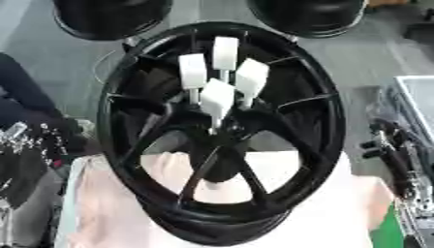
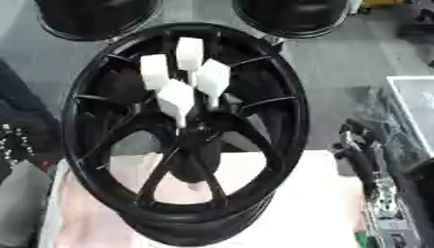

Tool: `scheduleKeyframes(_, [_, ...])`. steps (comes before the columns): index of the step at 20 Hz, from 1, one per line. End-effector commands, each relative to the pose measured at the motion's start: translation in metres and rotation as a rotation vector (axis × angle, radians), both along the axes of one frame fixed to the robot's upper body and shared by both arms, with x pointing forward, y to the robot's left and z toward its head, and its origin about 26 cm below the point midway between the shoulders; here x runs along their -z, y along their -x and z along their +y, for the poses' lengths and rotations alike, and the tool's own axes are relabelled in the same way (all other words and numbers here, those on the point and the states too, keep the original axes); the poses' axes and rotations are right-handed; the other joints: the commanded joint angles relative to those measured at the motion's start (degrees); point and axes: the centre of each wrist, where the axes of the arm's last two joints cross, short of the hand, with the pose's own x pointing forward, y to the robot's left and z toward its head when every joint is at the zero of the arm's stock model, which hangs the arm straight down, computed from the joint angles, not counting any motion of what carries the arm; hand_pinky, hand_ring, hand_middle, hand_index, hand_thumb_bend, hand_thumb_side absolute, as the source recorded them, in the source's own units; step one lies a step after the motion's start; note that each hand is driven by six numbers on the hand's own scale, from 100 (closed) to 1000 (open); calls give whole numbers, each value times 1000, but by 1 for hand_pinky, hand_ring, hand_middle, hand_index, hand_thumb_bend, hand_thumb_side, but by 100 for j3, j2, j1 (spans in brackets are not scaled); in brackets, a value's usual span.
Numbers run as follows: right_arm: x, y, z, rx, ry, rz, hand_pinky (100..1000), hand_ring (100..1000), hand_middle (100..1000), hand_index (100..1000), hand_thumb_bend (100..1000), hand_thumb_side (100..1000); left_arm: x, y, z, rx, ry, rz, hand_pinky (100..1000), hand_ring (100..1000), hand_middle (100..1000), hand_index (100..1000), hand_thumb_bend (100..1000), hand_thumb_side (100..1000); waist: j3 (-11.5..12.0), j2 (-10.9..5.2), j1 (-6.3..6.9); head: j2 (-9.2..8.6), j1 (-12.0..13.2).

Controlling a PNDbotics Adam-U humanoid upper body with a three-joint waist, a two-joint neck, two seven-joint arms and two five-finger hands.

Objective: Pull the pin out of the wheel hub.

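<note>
A black spoked wheel hub (image 1: 332,127) lies flat on a white-covered table (image 1: 343,213), filling the middle of both views. Several pins with white block heads stand up from its centre: the nearest one (image 1: 217,97), one to the left (image 1: 193,71), one at the back (image 1: 225,52) and one to the right (image 1: 252,76). My left hand (image 1: 23,140) shows as black and silver parts at the left edge, apart from the wheel. My right hand (image 1: 386,147) hangs beside the table at the right edge, also clear of the wheel. Neither touches a pin.
Two more black round wheels (image 1: 110,19) (image 1: 309,17) stand beyond the hub at the top. A grey tray (image 1: 420,97) sits at the right edge, with a green patch (image 1: 386,232) at the lower right. Grey floor surrounds the table.
</note>
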Motion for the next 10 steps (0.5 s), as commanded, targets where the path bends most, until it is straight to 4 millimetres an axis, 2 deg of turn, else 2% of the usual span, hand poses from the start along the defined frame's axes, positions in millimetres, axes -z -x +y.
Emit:
scheduleKeyframes(1, [-5, -1, -3, 2, 12, -15, 474, 565, 765, 841, 100, 641, -8, -1, 2, -3, -12, -26, 753, 707, 696, 804, 129, 1000, 4, -114, -5, -10, 14])
scheduleKeyframes(5, [-5, -1, -3, 2, 12, -13, 474, 565, 765, 841, 100, 641, -16, -1, 7, -13, -26, -61, 754, 708, 698, 808, 125, 1000, -8, -120, 0, -9, 15])
scheduleKeyframes(8, [-4, -1, -4, 5, 13, -9, 474, 564, 765, 841, 100, 641, -41, -2, 23, -42, -65, -165, 751, 705, 707, 813, 109, 1000, -24, -131, 18, -17, -3])
scheduleKeyframes(10, [-4, 0, -6, 8, 17, -7, 474, 564, 765, 841, 100, 640, -69, -3, 39, -61, -112, -281, 730, 668, 712, 814, 100, 997, -32, -144, 47, -20, -35])
